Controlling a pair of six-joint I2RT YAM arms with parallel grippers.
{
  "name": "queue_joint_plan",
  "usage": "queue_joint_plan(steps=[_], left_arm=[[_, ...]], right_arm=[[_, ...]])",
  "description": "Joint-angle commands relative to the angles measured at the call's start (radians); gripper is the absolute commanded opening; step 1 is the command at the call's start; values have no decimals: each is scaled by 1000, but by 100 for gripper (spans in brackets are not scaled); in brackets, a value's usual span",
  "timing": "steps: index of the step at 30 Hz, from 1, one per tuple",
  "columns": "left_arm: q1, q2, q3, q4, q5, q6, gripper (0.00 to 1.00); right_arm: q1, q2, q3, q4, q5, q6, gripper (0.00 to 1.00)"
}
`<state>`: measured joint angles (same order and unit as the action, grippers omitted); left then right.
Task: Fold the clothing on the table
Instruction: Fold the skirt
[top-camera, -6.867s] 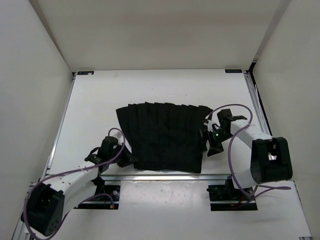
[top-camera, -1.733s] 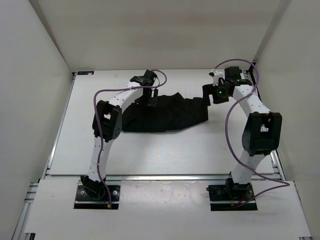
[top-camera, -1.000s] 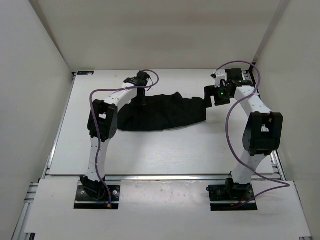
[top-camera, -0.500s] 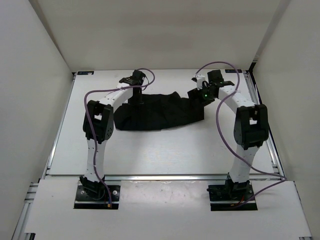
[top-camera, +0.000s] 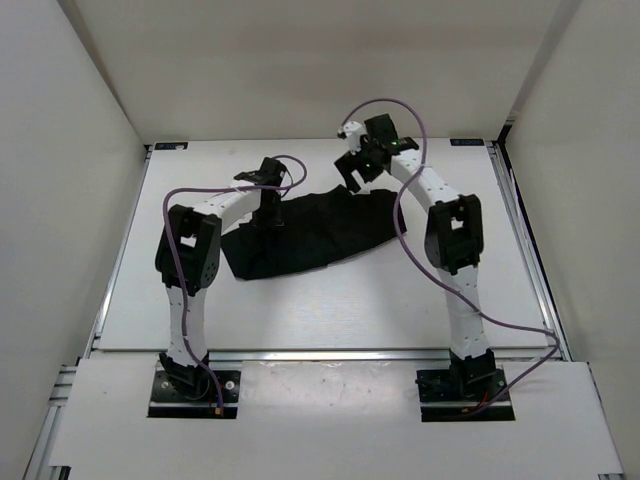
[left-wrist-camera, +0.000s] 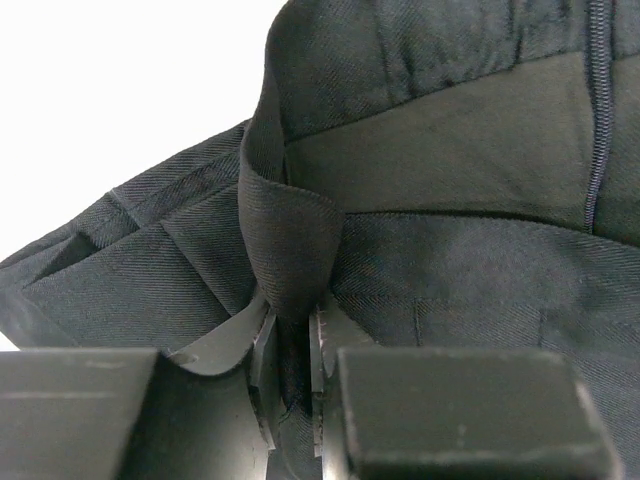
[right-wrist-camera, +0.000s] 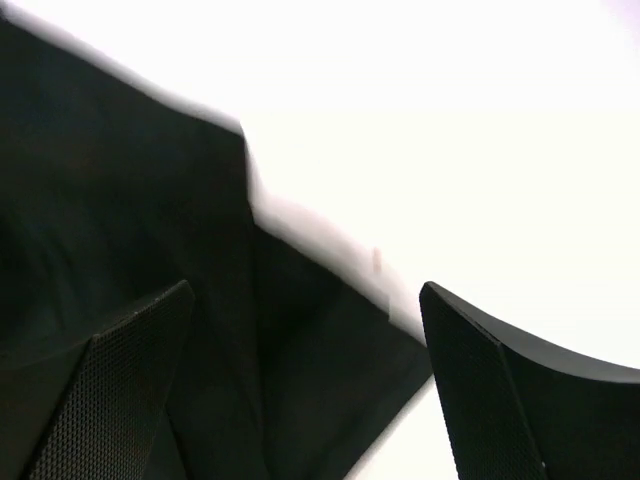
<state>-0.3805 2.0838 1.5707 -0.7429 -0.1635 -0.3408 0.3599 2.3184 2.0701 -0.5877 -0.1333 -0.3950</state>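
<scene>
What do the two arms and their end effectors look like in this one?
Left arm and right arm are built alike: white links, black joint housings, a purple cable running along each. The left end effector and right end effector are black; the right's fingers show a fine dotted texture.

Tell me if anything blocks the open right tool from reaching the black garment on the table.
Nothing visible does. The right tool hangs open over the clothing's far edge, with only fabric and bare table below it. The left tool is shut on a fold of it.
</scene>
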Motion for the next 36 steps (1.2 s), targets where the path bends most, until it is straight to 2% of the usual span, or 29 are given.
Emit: queue_joint_plan(steps=[1,3,16,21,23,25,27,29,30,32,34,36], left_arm=[[28,-70,-26,43,36,-4,24],[26,-73,-31,51,48,-6,24],[37,-57,-18,56,68,-20,23],[38,-45,-1,47,68,-20,23],[40,-36,2,51,74,-20,22],[41,-31,5,48,75,-23,22],[32,-33,3,45,74,-24,21],[35,-33,-3,42,68,-24,19],[38,-31,-5,46,67,-27,15],[63,-39,-35,51,67,-29,11],[80,-48,-57,54,70,-33,2],[101,-63,-98,63,67,-27,0]], right_arm=[[37,84,192,-142,12,-30,99],[53,121,240,-181,-9,-50,99],[66,105,124,-208,-51,-48,98],[74,114,65,-202,-32,-48,91],[70,108,48,-193,-20,-50,81],[74,111,41,-184,6,-48,76],[70,111,35,-166,59,-25,63],[65,110,27,-153,107,-2,38],[56,110,30,-144,132,1,30],[47,113,16,-132,191,15,1],[25,113,7,-132,222,25,0],[5,104,-1,-129,216,41,0]])
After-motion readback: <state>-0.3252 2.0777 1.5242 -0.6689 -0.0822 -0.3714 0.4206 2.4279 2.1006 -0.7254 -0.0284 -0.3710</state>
